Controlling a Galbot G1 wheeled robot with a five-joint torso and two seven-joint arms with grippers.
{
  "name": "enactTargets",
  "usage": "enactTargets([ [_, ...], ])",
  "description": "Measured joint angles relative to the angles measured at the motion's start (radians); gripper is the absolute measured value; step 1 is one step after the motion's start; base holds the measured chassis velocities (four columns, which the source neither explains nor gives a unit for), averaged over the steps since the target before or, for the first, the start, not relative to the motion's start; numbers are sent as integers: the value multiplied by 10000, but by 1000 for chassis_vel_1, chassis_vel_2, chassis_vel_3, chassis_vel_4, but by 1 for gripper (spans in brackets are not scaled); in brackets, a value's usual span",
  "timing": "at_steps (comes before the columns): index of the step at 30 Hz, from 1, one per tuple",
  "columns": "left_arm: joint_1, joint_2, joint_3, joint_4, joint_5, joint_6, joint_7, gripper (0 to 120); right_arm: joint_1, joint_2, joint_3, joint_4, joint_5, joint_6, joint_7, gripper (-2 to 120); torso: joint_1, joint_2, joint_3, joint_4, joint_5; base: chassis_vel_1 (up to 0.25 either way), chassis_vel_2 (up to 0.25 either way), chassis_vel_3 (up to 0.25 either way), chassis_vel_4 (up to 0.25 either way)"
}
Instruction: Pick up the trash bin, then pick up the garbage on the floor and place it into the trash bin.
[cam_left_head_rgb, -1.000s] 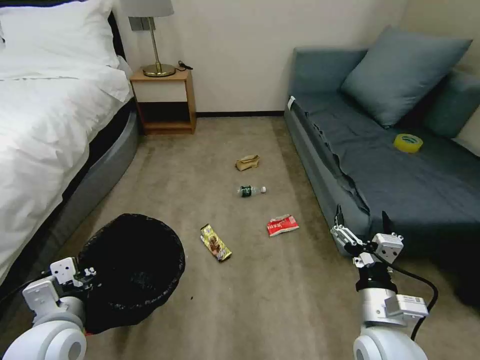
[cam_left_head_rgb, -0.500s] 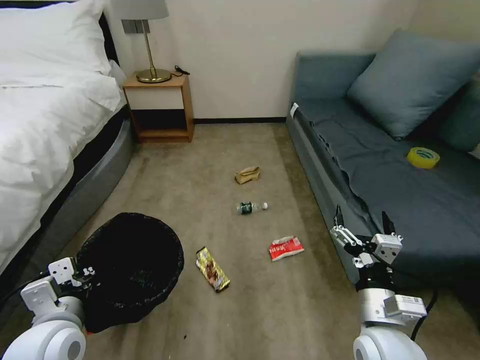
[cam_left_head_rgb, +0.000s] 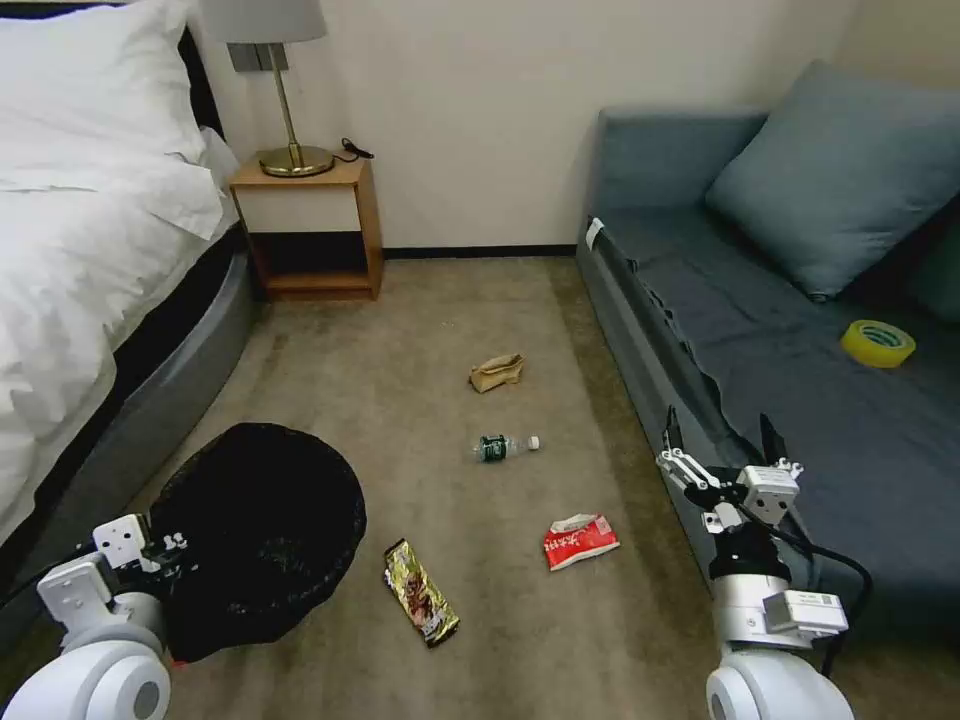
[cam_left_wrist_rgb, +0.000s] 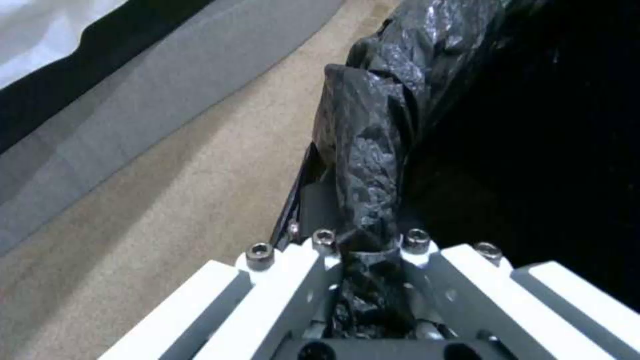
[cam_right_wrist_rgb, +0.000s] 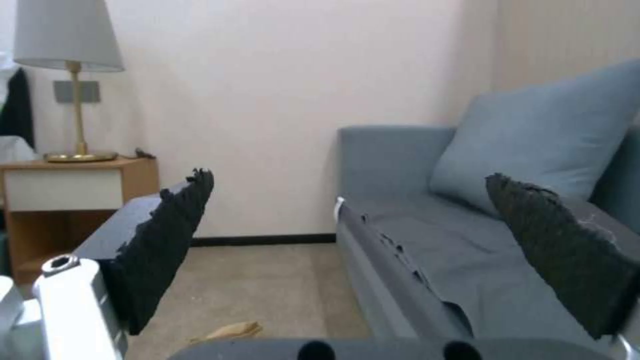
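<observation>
The left gripper (cam_left_head_rgb: 165, 552) stayed clamped on the trash bin (cam_left_head_rgb: 262, 530) rim, held low left. Garbage (cam_left_head_rgb: 422, 592) on the carpet had drawn nearer as the robot advanced. The right gripper (cam_left_head_rgb: 718, 442) hung wide open, empty.

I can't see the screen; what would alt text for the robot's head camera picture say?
The left tool grips the rim of a round bin lined with a crinkled black bag, while the right tool hangs open beside a grey-blue sofa. On the beige carpet lie four litter pieces, including a red wrapper.
</observation>
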Motion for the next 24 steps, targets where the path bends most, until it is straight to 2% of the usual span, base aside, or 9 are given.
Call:
enactTargets([
  [5,-97,69,-4,161,-51,-7,29,2,204,-458,-189,-12,276,-427,111,100,0,0,-1,0,-1,5,-5,-11,6],
  [10,-210,4,-92,263,-82,-15,65,2,1059,-1896,-1221,-451,1707,-2069,770,100,1,0,0,0,0,0,0,0,0],
  [11,-210,4,-92,263,-82,-15,65,2,1059,-1896,-1221,-451,1707,-2069,770,100,1,0,0,0,0,0,0,0,0],
  [14,-232,-66,-93,337,-47,-42,83,2,1561,-3045,-2149,-966,2800,-2513,1317,100,0,0,0,2,2,0,0,0,0],
  [15,-232,-66,-93,337,-47,-42,83,2,1561,-3045,-2149,-966,2800,-2513,1317,100,0,0,0,2,2,0,0,0,0],
  [18,-220,-187,-87,407,92,-89,115,2,2343,-5271,-3306,-2395,3287,-2229,1501,100,1,0,1,4,0,0,0,0,0],
  [20,-218,-277,-76,423,162,-112,131,2,2786,-6121,-3874,-3209,3324,-1845,1272,100,1,0,0,-1,4,0,0,0,0],
  [21,-218,-277,-76,423,162,-112,131,2,2786,-6121,-3874,-3209,3324,-1845,1272,100,1,0,0,-1,4,0,0,0,0],
  [24,-198,-392,-39,459,305,-148,148,2,3883,-6874,-4926,-4258,3189,-1283,715,100,0,0,0,-3,4,0,0,0,0],
])
